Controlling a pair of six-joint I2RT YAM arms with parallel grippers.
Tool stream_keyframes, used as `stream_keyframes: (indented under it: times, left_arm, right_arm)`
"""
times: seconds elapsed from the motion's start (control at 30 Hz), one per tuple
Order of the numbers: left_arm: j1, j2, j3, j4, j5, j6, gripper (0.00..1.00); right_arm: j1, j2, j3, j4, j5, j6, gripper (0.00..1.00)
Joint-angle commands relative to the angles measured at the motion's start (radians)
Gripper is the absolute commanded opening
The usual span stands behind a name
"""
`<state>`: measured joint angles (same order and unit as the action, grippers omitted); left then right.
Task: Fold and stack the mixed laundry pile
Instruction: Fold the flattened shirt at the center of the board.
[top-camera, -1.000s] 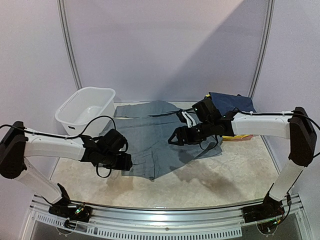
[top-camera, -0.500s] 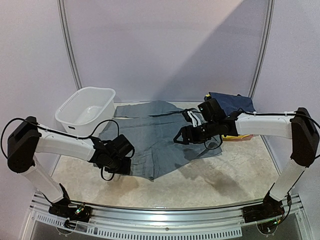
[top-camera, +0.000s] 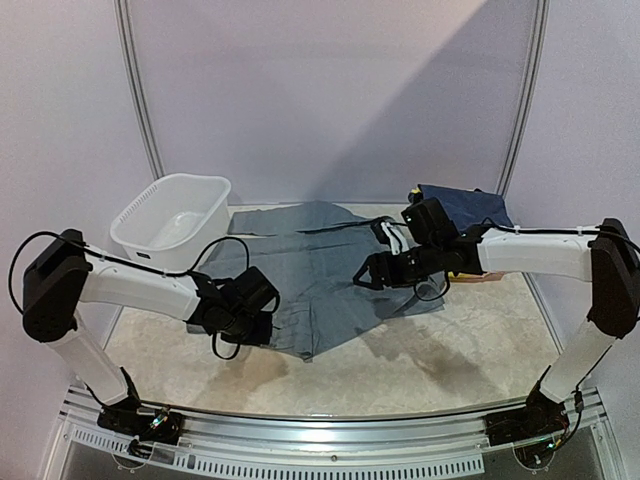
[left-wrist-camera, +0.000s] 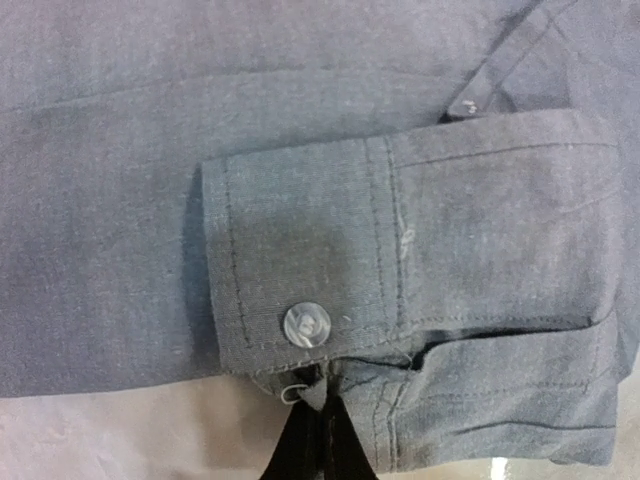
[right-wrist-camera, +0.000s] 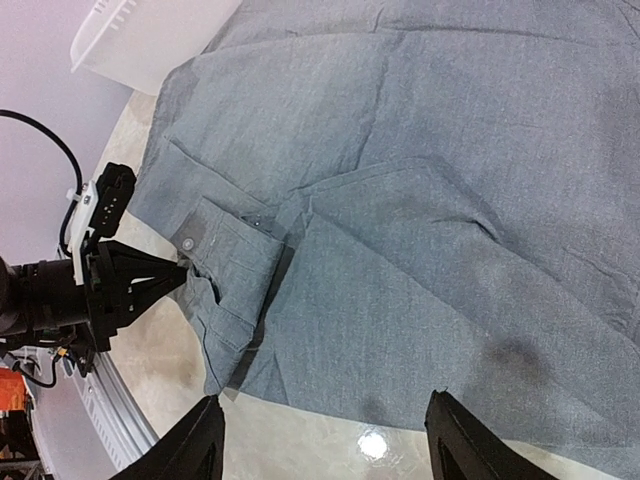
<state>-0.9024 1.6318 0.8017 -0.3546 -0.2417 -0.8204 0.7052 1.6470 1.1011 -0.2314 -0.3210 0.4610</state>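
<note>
A large grey garment (top-camera: 310, 265) lies spread flat mid-table. Its buttoned cuff (left-wrist-camera: 300, 270) is folded over at the near left edge. My left gripper (left-wrist-camera: 322, 425) is shut, its black fingertips pinching the cuff's hem just below the clear button (left-wrist-camera: 307, 325). From above, the left gripper (top-camera: 262, 322) sits at the cloth's near left edge. My right gripper (right-wrist-camera: 328, 440) hangs open above the garment's right part, holding nothing; the top view puts the right gripper (top-camera: 372, 272) over the cloth. A navy garment (top-camera: 462, 205) lies at the back right.
A white plastic basin (top-camera: 205, 190) stands at the back left, next to the grey cloth. A sliver of yellow cloth (top-camera: 488, 277) shows under the right arm. Metal frame rails run along the table's near edge (top-camera: 330, 425).
My left gripper slid right to the garment's near edge and closed on the cuff. The right arm shifted slightly right, still open.
</note>
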Motion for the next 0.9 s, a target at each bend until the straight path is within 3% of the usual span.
stream_keyframes:
  times: [0.0,0.2,0.53,0.87]
  left_arm:
    - [-0.034,-0.052,0.08,-0.052,0.009,0.043,0.0]
    - [-0.038,-0.092,0.234,-0.153,-0.024,0.138,0.0]
    - [-0.031,-0.015,0.616,-0.26,-0.076,0.312,0.0]
    - [0.021,0.131,0.984,-0.321,-0.079,0.465,0.0]
  right_arm:
    - [-0.01,-0.059,-0.027,-0.005,0.066,-0.011,0.7]
    - [-0.018,-0.127,-0.066,0.013,0.143,0.01,0.7]
    - [-0.019,-0.271,-0.17,0.035,0.171,0.022,0.7]
    - [-0.019,-0.395,-0.277,0.102,0.012,0.03,0.71]
